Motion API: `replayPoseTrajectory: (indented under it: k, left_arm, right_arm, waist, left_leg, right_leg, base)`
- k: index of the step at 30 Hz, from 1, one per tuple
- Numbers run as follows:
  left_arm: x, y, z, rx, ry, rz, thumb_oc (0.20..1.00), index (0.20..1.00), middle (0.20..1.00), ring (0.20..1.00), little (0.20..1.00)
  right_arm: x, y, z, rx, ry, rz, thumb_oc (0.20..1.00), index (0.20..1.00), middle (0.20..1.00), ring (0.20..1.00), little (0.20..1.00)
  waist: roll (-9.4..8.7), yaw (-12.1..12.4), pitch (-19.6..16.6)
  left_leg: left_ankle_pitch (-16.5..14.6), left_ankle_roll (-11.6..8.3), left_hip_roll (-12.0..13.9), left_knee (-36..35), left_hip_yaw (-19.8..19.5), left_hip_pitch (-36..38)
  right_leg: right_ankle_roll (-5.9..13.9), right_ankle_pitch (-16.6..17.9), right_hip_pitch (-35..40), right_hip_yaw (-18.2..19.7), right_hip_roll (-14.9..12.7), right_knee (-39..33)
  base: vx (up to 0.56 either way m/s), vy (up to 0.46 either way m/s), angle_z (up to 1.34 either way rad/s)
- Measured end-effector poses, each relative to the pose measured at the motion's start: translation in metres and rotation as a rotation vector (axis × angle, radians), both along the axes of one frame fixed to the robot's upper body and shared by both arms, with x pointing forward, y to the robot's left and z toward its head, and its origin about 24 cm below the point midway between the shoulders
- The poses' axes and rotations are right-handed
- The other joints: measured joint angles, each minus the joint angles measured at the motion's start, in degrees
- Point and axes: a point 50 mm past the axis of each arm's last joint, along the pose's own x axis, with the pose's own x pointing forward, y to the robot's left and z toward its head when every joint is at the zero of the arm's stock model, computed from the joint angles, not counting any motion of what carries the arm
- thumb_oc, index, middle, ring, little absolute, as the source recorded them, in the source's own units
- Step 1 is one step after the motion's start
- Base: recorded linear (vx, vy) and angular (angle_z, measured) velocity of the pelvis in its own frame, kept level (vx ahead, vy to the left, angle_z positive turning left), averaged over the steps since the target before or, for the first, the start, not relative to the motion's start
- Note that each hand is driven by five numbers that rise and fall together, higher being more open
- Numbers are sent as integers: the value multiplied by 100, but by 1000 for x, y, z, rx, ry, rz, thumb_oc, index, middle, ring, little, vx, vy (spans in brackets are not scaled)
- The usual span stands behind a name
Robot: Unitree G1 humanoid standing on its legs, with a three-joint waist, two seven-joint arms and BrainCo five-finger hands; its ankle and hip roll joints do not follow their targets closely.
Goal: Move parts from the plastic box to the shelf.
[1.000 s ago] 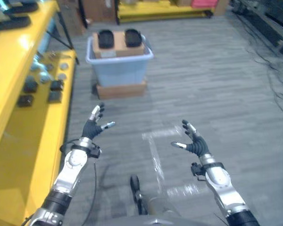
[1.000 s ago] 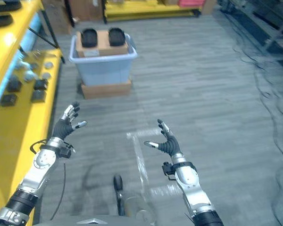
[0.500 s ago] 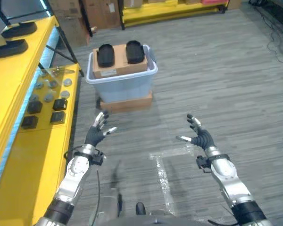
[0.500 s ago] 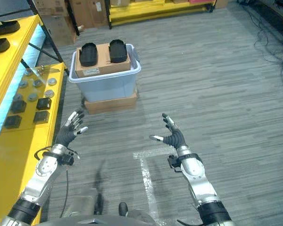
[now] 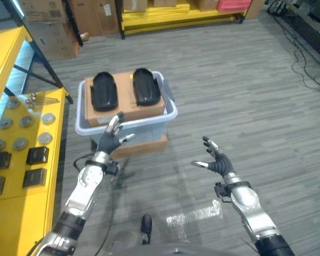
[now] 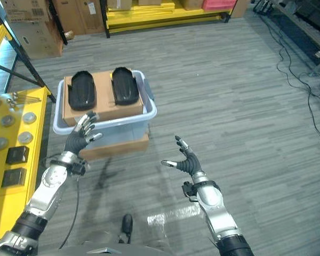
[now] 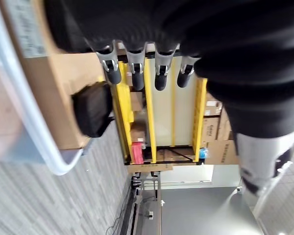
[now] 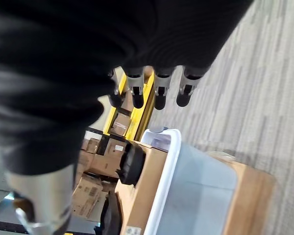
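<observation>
A pale blue plastic box [image 5: 167,113] stands on a flat brown carton on the floor ahead. Inside it a cardboard box [image 5: 124,101] carries two black oval parts [image 5: 104,90] [image 5: 145,86] side by side. My left hand [image 5: 111,141] is open, held in the air just in front of the box's near left rim, empty. To the right my right hand [image 5: 216,162] is also open and empty, over the floor short of the box. The yellow shelf [image 5: 10,186] runs along the left.
On the shelf lie small black blocks [image 5: 37,156], round metal discs [image 5: 45,138] and some bolts [image 5: 36,97]. Cardboard cartons [image 5: 48,32] and a yellow rack [image 5: 170,12] stand at the back. Cables [image 5: 309,64] lie on the floor at the right. Tape marks [image 5: 194,214] show on the floor.
The camera has closed in, so the plastic box now sits much nearer and lower in view. My left hand has come up to the box's near rim; both hands stay open.
</observation>
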Motion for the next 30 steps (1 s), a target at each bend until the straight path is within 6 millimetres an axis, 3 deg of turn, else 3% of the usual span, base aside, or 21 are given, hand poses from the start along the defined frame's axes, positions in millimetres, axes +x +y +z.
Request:
replayPoseTrajectory:
  k: [1, 2, 4, 6, 7, 9, 10, 11, 12, 13, 16, 18, 20, 21, 22, 23, 24, 28, 29, 30]
  left_arm:
    - [4, 0, 3, 10, -8, -4, 1000, 1000, 1000, 1000, 1000]
    - [4, 0, -1, 14, 6, -1, 1000, 1000, 1000, 1000, 1000]
    - [1, 5, -7, 20, 31, 15, 1000, 1000, 1000, 1000, 1000]
    - [-2, 14, -10, 12, 44, 55, 1000, 1000, 1000, 1000, 1000]
    - [-3, 18, -13, 7, 53, 77, 1000, 1000, 1000, 1000, 1000]
    - [-4, 23, -20, 5, 81, 110, 1000, 1000, 1000, 1000, 1000]
    - [-3, 24, -24, 12, 98, 114, 1000, 1000, 1000, 1000, 1000]
    - [-4, 24, -25, 20, 103, 109, 1000, 1000, 1000, 1000, 1000]
    - [-5, 19, -25, 25, 102, 84, 1000, 1000, 1000, 1000, 1000]
    - [-10, 15, -30, 3, 121, 84, 1000, 1000, 1000, 1000, 1000]
    - [-12, 13, -27, 0, 105, 73, 1000, 1000, 1000, 1000, 1000]
    - [-13, 15, -26, 0, 100, 77, 1000, 1000, 1000, 1000, 1000]
    - [-14, 14, -27, -2, 103, 73, 1000, 1000, 1000, 1000, 1000]
    - [-14, 13, -27, -1, 104, 70, 1000, 1000, 1000, 1000, 1000]
    - [-13, 11, -26, -1, 101, 63, 1000, 1000, 1000, 1000, 1000]
    - [-10, 9, -23, 0, 90, 54, 1000, 1000, 1000, 1000, 1000]
    - [-12, 8, -24, -1, 92, 52, 1000, 1000, 1000, 1000, 1000]
    - [-13, 7, -25, -2, 90, 48, 1000, 1000, 1000, 1000, 1000]
    - [-10, 5, -22, 0, 75, 43, 1000, 1000, 1000, 1000, 1000]
    - [-7, 5, -17, 9, 54, 47, 1000, 1000, 1000, 1000, 1000]
  right_arm:
    - [4, 2, 3, -2, -14, 7, 1000, 1000, 1000, 1000, 1000]
    - [4, 2, 1, 0, -5, 3, 1000, 1000, 1000, 1000, 1000]
    - [6, 2, 3, -10, -10, 14, 1000, 1000, 1000, 1000, 1000]
    - [10, 4, 7, -11, -25, 25, 1000, 1000, 1000, 1000, 1000]
    - [10, 4, 6, -11, -18, 25, 1000, 1000, 1000, 1000, 1000]
    - [7, 4, -4, -14, 26, 22, 1000, 1000, 1000, 1000, 1000]
    - [4, 3, -10, -14, 50, 19, 1000, 1000, 1000, 1000, 1000]
    - [-1, 3, -13, -13, 65, 17, 1000, 1000, 1000, 1000, 1000]
    - [-8, -4, -20, -20, 95, -8, 1000, 1000, 1000, 1000, 1000]
    - [-7, -11, -19, -37, 101, -25, 1000, 1000, 1000, 1000, 1000]
    - [-2, -13, -15, -53, 85, -22, 1000, 1000, 1000, 1000, 1000]
    - [4, -14, -3, -77, 38, -6, 1000, 1000, 1000, 1000, 1000]
    - [10, -15, 4, -89, 10, -6, 1000, 1000, 1000, 1000, 1000]
    - [11, -15, 5, -91, 5, -4, 1000, 1000, 1000, 1000, 1000]
    - [10, -18, 5, -96, 6, -13, 1000, 1000, 1000, 1000, 1000]
    - [9, -22, 6, -109, 7, -24, 1000, 1000, 1000, 1000, 1000]
    - [7, -29, 6, -111, 10, -53, 1000, 1000, 1000, 1000, 1000]
    - [7, -30, 6, -120, 4, -66, 1000, 1000, 1000, 1000, 1000]
    - [7, -33, 7, -126, -8, -91, 1000, 1000, 1000, 1000, 1000]
    - [8, -36, 11, -133, -26, -115, 1000, 1000, 1000, 1000, 1000]
  waist:
    - [23, -14, 62]
    - [61, -53, 85]
    - [218, -49, 152]
    - [451, -52, 231]
    - [507, -109, 263]
    - [470, -181, 244]
    - [334, -231, 204]
    - [121, -319, 174]
    - [-243, -419, 153]
    - [3, -292, 103]
    - [33, -136, 90]
    - [91, -51, 105]
    - [176, -57, 93]
    - [211, -51, 95]
    - [185, -108, 117]
    - [138, -143, 165]
    - [110, -137, 197]
    - [164, -237, 235]
    - [146, -404, 249]
    - [194, -403, 243]
  left_leg:
    - [-99, -30, 19, -72, -91, 293]
    - [-125, -71, 22, -134, -156, 561]
    - [-265, -301, 92, -164, -200, 919]
    - [-359, -444, 255, -292, -177, 1178]
    - [-470, -613, 385, -343, -226, 1337]
    - [-664, -900, 694, -323, -418, 1582]
    - [-684, -933, 748, -275, -482, 1642]
    - [-740, -1019, 680, -199, -533, 1739]
    - [-1151, -1185, 411, 331, -512, 1774]
    - [-1367, -1133, 553, 489, -474, 1645]
    - [-1476, -1123, 611, 483, -490, 1284]
    - [-1366, -1077, 712, 579, -631, 1012]
    - [-1088, -1072, 763, 1088, -675, 615]
    - [-899, -1124, 760, 1230, -687, 452]
    - [-878, -1204, 650, 1879, -742, 59]
    - [-723, -1408, 522, 2476, -735, -318]
    - [-875, -1376, 550, 2679, -639, -508]
    - [-866, -1503, 1362, 1518, -247, -275]
    - [-729, -1710, 1695, 867, -65, -247]
    - [-607, -1848, 1964, 325, 56, -237]
  right_leg:
    - [-67, 139, -541, -13, -1, 757]
    - [-196, 122, -909, -41, -54, 946]
    - [-530, 39, -1656, -394, -408, 664]
    - [-577, 253, -1994, -932, -700, -1492]
    - [-547, 441, -1969, -905, -563, -2343]
    - [-458, 1100, -1688, -345, 170, -3906]
    - [-409, 1470, -1438, -23, 444, -4598]
    - [-448, 1600, -1196, 176, 488, -4918]
    - [-1095, 2961, -929, 430, 369, -4862]
    - [-1158, 2848, -918, 373, 540, -4770]
    - [-1330, 2622, -554, 223, 569, -5035]
    - [-1516, 2413, -134, 53, 664, -5173]
    - [-1578, 2290, 42, -41, 742, -5194]
    - [-1612, 2244, 71, -118, 749, -5162]
    - [-1628, 2164, 52, -181, 694, -5112]
    - [-1638, 2133, 48, -266, 593, -5106]
    - [-1572, 2113, 111, -314, 493, -5119]
    - [-1621, 2053, 431, -663, 413, -5254]
    - [-1604, 2037, 464, -910, 361, -5321]
    - [-1581, 2021, 440, -956, 355, -5332]
  base:
    - [279, 15, 20]
    - [314, -2, 27]
    - [315, -40, 16]
    - [315, -118, 16]
    - [285, -161, 42]
    - [245, -181, 63]
    - [150, -125, 96]
    - [209, -231, 164]
    - [197, -238, 127]
    - [252, -314, 99]
    - [192, -218, 36]
    - [159, -173, 25]
    - [67, -111, 4]
    - [23, -73, 21]
    - [54, -53, 43]
    - [99, -3, 54]
    - [134, 21, 44]
    - [43, 80, 35]
    - [41, 71, 76]
    - [47, 46, 68]
